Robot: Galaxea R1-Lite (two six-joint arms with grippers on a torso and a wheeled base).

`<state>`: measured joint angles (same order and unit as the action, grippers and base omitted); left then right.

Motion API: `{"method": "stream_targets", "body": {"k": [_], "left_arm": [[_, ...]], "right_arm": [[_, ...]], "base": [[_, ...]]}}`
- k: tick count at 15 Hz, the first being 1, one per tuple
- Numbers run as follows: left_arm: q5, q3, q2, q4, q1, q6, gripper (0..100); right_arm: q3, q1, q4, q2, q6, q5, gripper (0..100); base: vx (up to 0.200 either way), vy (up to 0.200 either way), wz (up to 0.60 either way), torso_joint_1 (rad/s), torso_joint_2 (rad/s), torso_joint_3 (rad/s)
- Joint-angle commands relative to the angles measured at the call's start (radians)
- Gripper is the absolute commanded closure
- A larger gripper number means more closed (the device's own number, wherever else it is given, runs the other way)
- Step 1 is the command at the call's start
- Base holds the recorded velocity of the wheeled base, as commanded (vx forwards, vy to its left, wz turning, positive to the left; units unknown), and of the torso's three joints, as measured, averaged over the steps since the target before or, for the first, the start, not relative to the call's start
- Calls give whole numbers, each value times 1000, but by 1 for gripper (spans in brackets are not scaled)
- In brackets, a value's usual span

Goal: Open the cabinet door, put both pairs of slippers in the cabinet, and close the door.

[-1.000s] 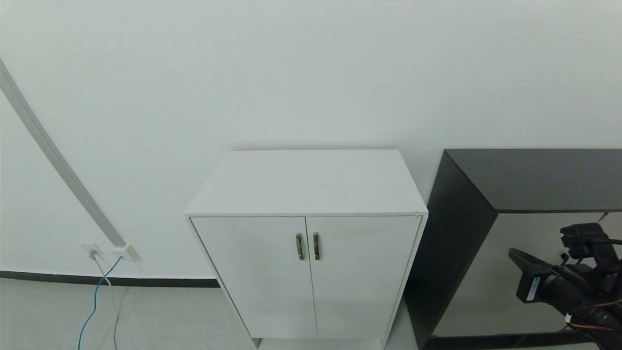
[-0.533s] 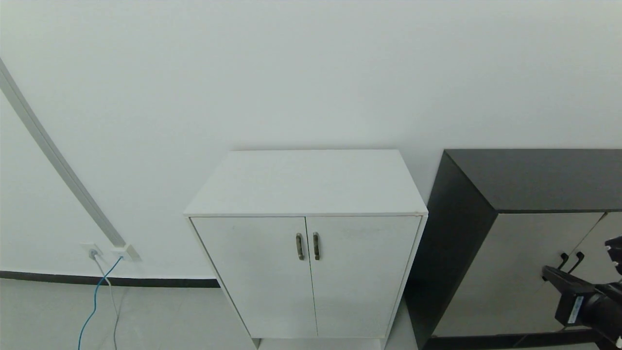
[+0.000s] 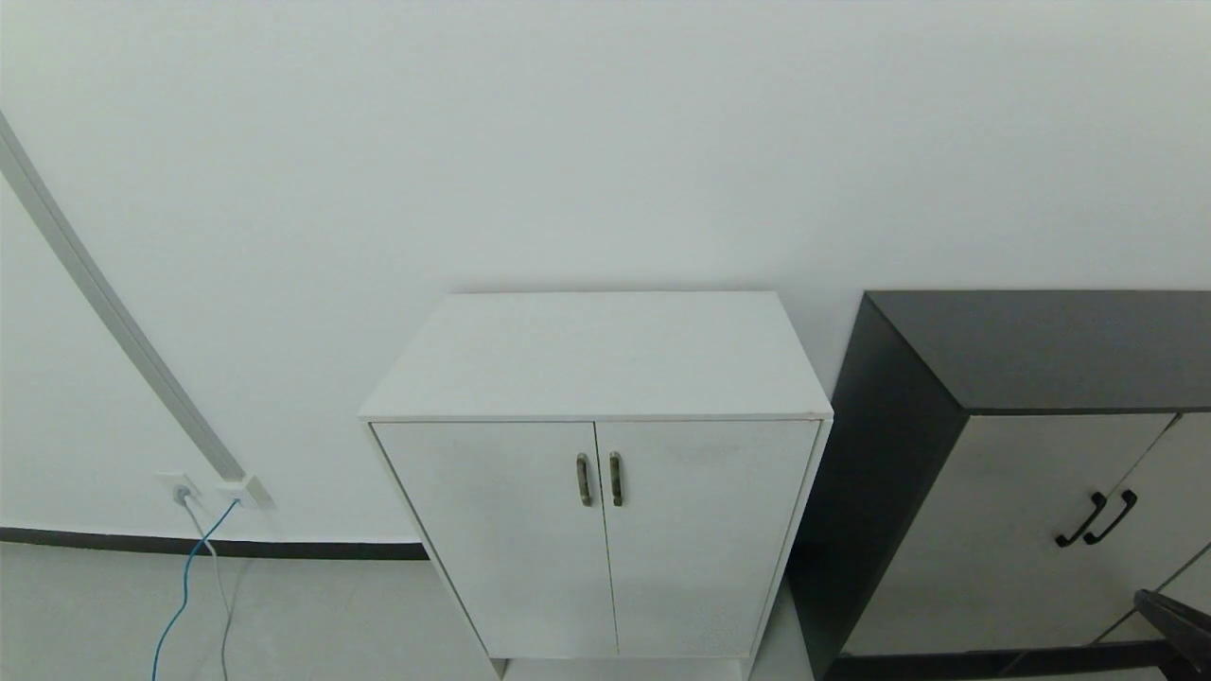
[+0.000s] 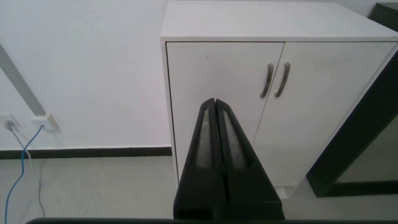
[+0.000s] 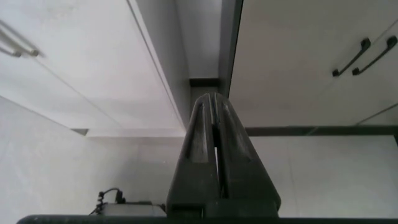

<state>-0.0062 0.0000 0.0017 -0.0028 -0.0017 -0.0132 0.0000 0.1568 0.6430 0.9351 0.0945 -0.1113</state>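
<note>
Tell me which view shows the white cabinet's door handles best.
Head view: both handles whole, face-on. Left wrist view shows them whole but slanted; right wrist view cuts them at its edge.

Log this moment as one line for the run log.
cabinet: doors shut | left gripper: shut, empty, facing cabinet | right gripper: shut, empty

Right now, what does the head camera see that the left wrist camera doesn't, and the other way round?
Head view adds the two black handles on the black cabinet. Left wrist view adds the left gripper, shut. Both show the white cabinet with doors closed, its paired handles, and the wall sockets.
</note>
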Motion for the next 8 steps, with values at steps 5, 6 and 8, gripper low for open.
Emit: {"method": "stream_targets", "body": {"k": [5, 6, 8], "left_arm": [[0, 0, 0, 0, 0, -1, 100], [0, 0, 0, 0, 0, 1, 100], [0, 0, 0, 0, 0, -1, 100]], "right_arm": [[-3, 4, -319, -410, -7, 76, 100], [-6, 6, -352, -440, -7, 87, 100], [-17, 6, -450, -535, -9, 102, 100]], "base": [[0, 0, 0, 0, 0, 0], [0, 0, 0, 0, 0, 0], [0, 0, 0, 0, 0, 0]]}}
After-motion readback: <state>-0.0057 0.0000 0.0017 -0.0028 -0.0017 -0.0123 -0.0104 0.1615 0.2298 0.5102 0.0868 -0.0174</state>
